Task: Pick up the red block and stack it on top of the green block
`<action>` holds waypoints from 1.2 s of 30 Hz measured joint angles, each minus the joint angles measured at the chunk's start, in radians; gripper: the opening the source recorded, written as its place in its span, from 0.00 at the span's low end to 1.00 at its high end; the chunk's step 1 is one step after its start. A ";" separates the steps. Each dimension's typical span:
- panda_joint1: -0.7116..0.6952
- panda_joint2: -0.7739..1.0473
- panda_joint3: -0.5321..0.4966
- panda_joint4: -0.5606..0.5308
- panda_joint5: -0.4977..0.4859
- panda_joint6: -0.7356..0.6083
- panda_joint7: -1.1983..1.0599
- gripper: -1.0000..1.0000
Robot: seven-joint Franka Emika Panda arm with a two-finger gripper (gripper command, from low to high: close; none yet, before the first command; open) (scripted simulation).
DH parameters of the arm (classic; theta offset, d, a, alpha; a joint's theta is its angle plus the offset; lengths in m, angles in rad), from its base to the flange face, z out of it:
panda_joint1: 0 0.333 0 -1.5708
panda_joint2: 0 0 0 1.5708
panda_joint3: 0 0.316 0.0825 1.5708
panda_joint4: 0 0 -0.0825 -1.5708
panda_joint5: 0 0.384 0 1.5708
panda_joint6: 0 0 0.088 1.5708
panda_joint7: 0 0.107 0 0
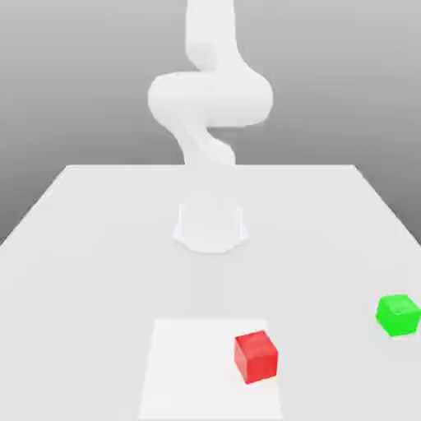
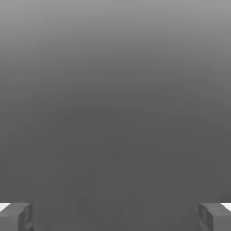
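Observation:
The red block [image 1: 256, 356] is a small bright red cube standing on the white table [image 1: 99, 247] near its front edge, a little to the exterior view's right of the middle. The green block [image 1: 398, 315] is a cube of the same size, resting further to the exterior view's right and slightly further back, well apart from the red one. In the hand view my gripper [image 2: 115, 216] is open. Its two grey fingertips [image 2: 16, 215] stand far apart with nothing between them, and only a plain grey background lies beyond them.
The white arm's base [image 1: 210, 226] sits mid-table behind the blocks, and its links [image 1: 210, 99] rise and curl above it. A paler square patch [image 1: 189, 370] marks the table surface under and beside the red block.

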 joint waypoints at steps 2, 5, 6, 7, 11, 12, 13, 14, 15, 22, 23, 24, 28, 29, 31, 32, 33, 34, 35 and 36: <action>0.014 0.077 0.000 -0.033 0.004 0.040 -0.019 0.50; 0.033 0.188 0.002 -0.079 0.010 0.097 -0.046 0.50; 0.040 0.224 0.003 -0.095 0.011 0.115 -0.054 0.50; 0.046 0.260 0.004 -0.110 0.013 0.134 -0.063 0.50; 0.068 0.405 0.010 -0.172 0.017 0.209 -0.095 0.50; 0.073 0.442 0.012 -0.187 0.018 0.227 -0.103 0.50; 0.078 0.478 0.015 -0.202 0.018 0.246 -0.111 0.50; 0.082 0.514 0.018 -0.218 0.017 0.265 -0.118 0.50; 0.086 0.550 0.021 -0.233 0.017 0.283 -0.125 0.50; 0.115 0.804 0.032 -0.324 -0.012 0.424 -0.150 0.50; 0.116 0.840 0.031 -0.323 -0.016 0.452 -0.148 0.50; 0.118 0.876 0.029 -0.320 -0.020 0.482 -0.147 0.50; 0.125 0.985 0.020 -0.305 -0.029 0.573 -0.140 0.00; 0.125 0.985 0.020 -0.305 -0.029 0.573 -0.140 0.00; 0.124 0.985 0.020 -0.305 -0.030 0.572 -0.139 0.00; 0.124 0.985 0.020 -0.305 -0.030 0.572 -0.138 0.00; 0.125 1.003 0.019 -0.303 -0.032 0.588 -0.137 0.00; 0.124 0.994 0.020 -0.304 -0.031 0.580 -0.138 0.00; 0.124 0.971 0.021 -0.308 -0.029 0.561 -0.140 0.00; 0.123 0.942 0.023 -0.312 -0.026 0.536 -0.142 0.00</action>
